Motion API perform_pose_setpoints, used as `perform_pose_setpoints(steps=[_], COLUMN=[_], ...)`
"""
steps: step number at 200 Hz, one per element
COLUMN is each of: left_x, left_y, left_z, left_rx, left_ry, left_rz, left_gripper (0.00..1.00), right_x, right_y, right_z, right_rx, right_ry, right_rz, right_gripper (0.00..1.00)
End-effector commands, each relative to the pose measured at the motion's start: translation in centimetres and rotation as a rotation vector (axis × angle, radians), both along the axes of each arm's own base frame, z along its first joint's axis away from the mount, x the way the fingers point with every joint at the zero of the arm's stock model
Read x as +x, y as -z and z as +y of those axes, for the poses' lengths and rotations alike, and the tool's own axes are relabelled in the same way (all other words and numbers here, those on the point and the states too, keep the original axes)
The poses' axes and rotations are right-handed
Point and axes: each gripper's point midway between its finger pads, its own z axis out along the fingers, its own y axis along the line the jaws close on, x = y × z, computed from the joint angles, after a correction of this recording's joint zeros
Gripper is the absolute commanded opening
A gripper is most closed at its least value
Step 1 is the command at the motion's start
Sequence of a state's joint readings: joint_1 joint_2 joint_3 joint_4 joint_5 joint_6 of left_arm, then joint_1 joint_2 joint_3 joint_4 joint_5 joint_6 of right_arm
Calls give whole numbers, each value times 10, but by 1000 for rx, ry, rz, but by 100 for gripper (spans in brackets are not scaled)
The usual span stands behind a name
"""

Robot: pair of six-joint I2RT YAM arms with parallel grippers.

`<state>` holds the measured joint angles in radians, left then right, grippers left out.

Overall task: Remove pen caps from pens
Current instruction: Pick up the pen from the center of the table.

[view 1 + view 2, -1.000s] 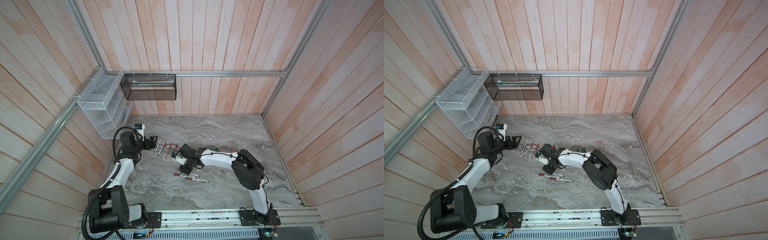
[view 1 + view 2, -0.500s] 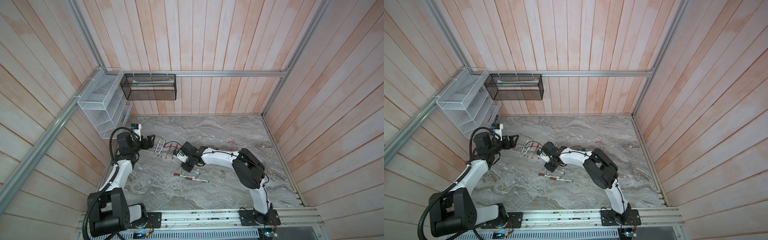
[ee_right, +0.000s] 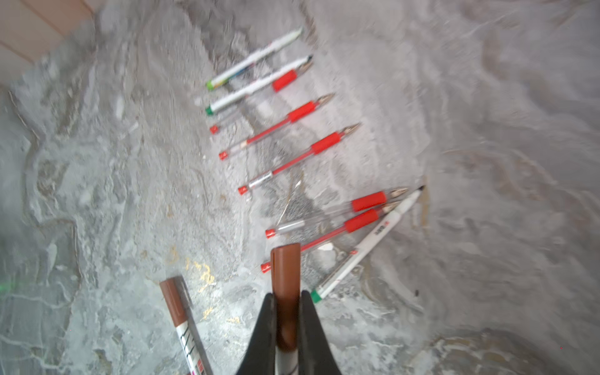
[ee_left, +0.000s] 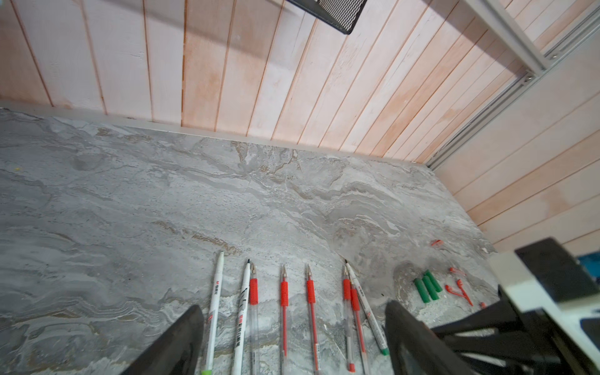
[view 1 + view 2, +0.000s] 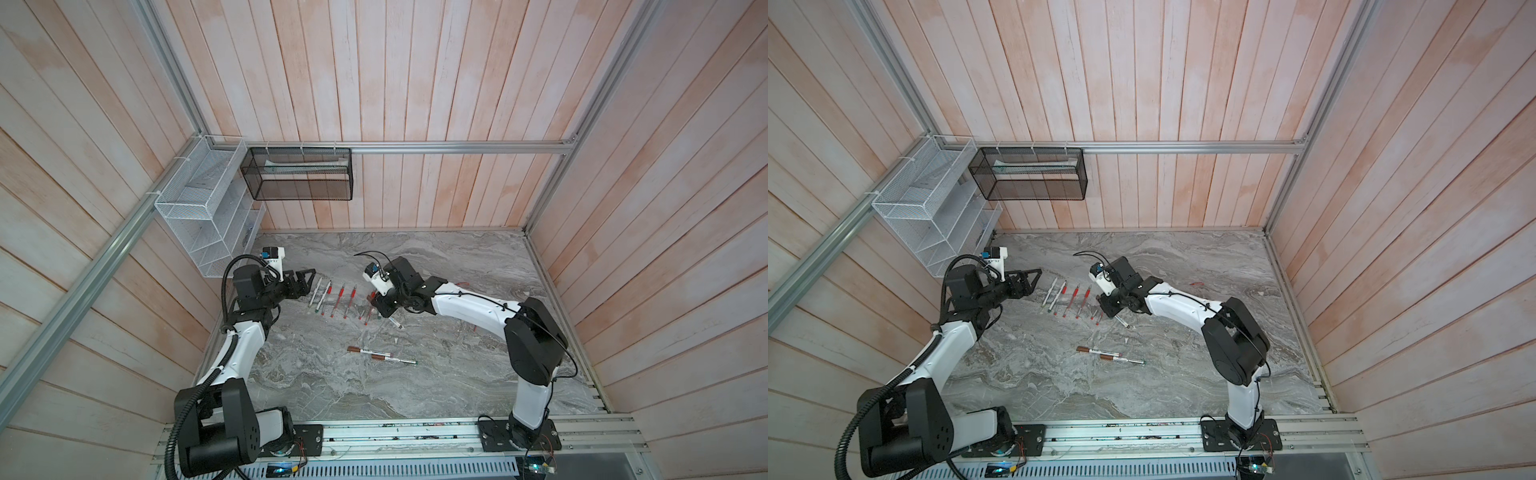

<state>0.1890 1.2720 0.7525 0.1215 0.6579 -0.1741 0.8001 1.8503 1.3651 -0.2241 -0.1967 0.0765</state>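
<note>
My right gripper (image 3: 287,303) is shut on the brown cap (image 3: 285,276) of a white-barrelled marker and holds it well above the table. In a top view the right gripper (image 5: 377,306) hangs at the right end of a row of pens (image 5: 337,301), and the marker's barrel (image 5: 395,323) sticks out behind it. The row holds several uncapped pens (image 4: 284,302), some red-gripped and some white. My left gripper (image 4: 292,341) stands open and empty over the row's left part. Two brown-capped markers (image 5: 365,352) lie nearer the front. Loose green caps (image 4: 428,285) and red caps (image 4: 457,289) lie beyond the row.
A white wire rack (image 5: 199,208) and a black mesh basket (image 5: 297,174) hang on the back-left walls. Wooden walls close in the marble table (image 5: 457,386) on three sides. One red cap (image 5: 1196,284) lies apart at the right.
My right gripper has shut on the brown-capped marker and carried it from the front markers back toward the row. The left gripper has shifted slightly and stays open.
</note>
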Motion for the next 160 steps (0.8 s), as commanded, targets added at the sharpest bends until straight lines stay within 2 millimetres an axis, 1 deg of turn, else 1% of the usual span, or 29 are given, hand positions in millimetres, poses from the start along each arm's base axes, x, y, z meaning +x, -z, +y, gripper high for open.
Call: perform_pose_setpoints(steps=[1, 3, 9, 10, 13, 17, 23, 25, 30, 46, 71, 85, 108, 110, 125, 148, 160], left_x=[-5, -5, -8, -9, -12, -15, -19, -20, -23, -31, -39, -44, -51, -52, -60, -66, -66], left_y=[-7, -8, -8, -9, -9, -11, -13, -12, -13, -15, -17, -16, -14, -15, -12, -7, -8], left_z=[-15, -16, -21, -22, -26, -30, -36, -38, -43, -59, -83, -95, -117, -119, -132, -150, -157], left_rx=[-108, -119, -151, -155, -170, -188, -209, -217, -235, -274, -306, -308, -328, -330, -338, -338, -341], left_ry=[76, 83, 109, 117, 137, 162, 196, 204, 229, 297, 387, 433, 507, 514, 569, 628, 641], left_rz=[-6, -5, 1, -2, -4, -10, -25, -21, -25, -25, -2, -11, 22, 25, 33, 55, 76], left_gripper=[88, 88, 88, 88, 88, 88, 88, 88, 88, 88, 87, 87, 85, 85, 85, 82, 81], right_x=[16, 17, 20, 22, 23, 25, 27, 28, 28, 28, 19, 12, 5, 5, -1, -3, -5], right_y=[-33, -37, -43, -48, -52, -61, -68, -73, -78, -102, -121, -129, -133, -131, -137, -133, -137], right_z=[-5, -5, -8, -8, -10, -11, -15, -15, -17, -20, -17, -15, -15, -15, -15, -7, -3], right_rx=[213, 233, 273, 291, 313, 361, 411, 436, 480, 657, 869, 973, 1129, 1135, 1225, 1286, 1316], right_ry=[107, 114, 136, 138, 151, 164, 183, 187, 198, 220, 190, 152, 119, 120, 79, 49, 23], right_rz=[21, 19, 26, 17, 22, 20, 26, 19, 25, 31, 104, 140, 219, 232, 263, 322, 346], right_gripper=[0, 0, 0, 0, 0, 0, 0, 0, 0, 0, 0, 0, 0, 0, 0, 0, 0])
